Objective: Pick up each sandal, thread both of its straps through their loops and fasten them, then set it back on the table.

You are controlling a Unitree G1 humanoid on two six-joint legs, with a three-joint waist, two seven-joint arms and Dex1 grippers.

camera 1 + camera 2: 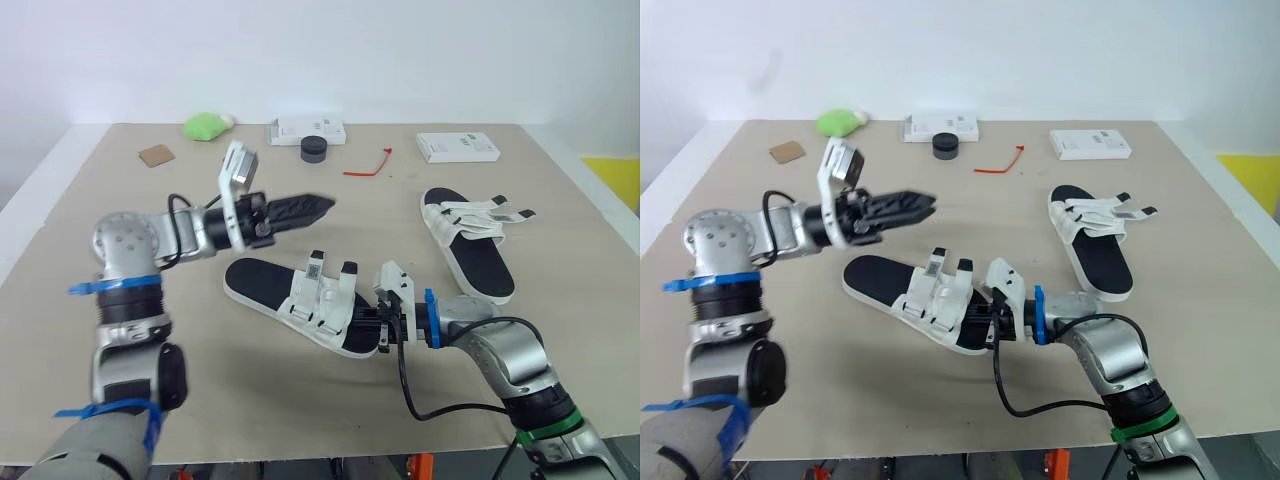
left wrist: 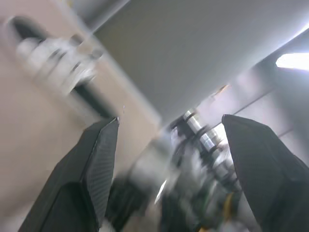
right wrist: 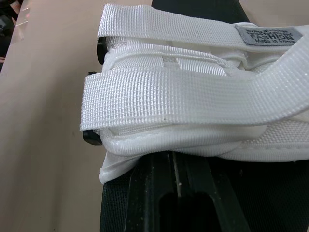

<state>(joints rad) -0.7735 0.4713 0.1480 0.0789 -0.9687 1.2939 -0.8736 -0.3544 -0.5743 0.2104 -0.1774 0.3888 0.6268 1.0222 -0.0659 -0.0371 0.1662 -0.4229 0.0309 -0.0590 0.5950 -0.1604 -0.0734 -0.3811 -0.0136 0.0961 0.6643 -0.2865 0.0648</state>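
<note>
Anchoring is being favoured before threading: right gripper jaws closed on the near sandal, left gripper jaws open, empty.

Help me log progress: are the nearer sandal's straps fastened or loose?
Loose: both strap ends stand up free above the nearer sandal, not pressed down flat.

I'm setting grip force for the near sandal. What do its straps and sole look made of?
The straps look like white woven webbing, likely nylon or polyester: a ribbed weave and stitched edges show in the right wrist view. The sole is black and matte on top with a white rim, probably foam or rubber; the look leaves that open.
</note>
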